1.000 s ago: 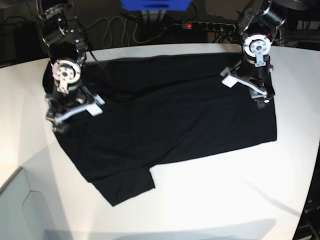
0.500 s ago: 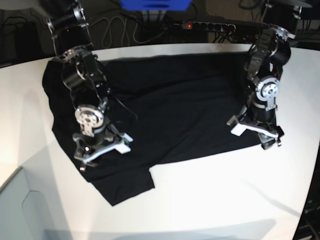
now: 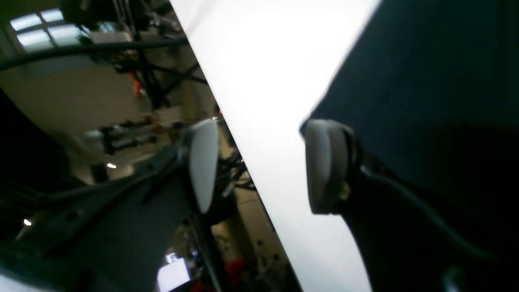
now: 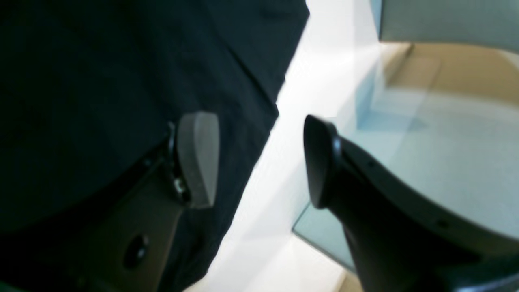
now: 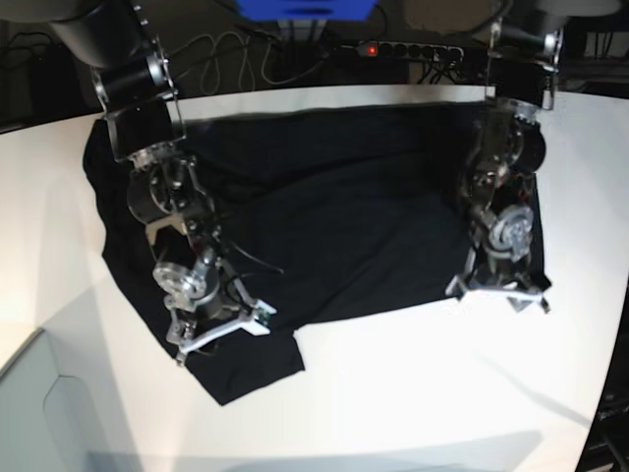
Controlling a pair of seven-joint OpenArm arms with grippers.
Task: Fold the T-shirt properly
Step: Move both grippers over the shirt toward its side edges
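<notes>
The black T-shirt (image 5: pixel 354 206) lies spread flat on the white table (image 5: pixel 423 393), plain side up, with one sleeve sticking out at the front left (image 5: pixel 256 369). My right gripper (image 5: pixel 221 336) is open over the shirt's front-left hem beside that sleeve. In the right wrist view the gripper (image 4: pixel 259 160) straddles the shirt's edge (image 4: pixel 121 61), with one finger over cloth and one past it. My left gripper (image 5: pixel 496 293) is open at the shirt's front-right corner. In the left wrist view the gripper (image 3: pixel 261 164) spans bare table beside the shirt's edge (image 3: pixel 425 81). No print shows.
A power strip (image 5: pixel 403 49), cables and a blue box (image 5: pixel 305 8) lie behind the table's far edge. The table's front-left corner drops to a pale grey surface (image 5: pixel 39 413). The table edge runs close beside the left gripper (image 3: pixel 259 194).
Both arms have swung from the shirt's back part toward the camera. The right gripper now hangs over the front-left hem and the left gripper over the front-right corner. The shirt has not moved.
</notes>
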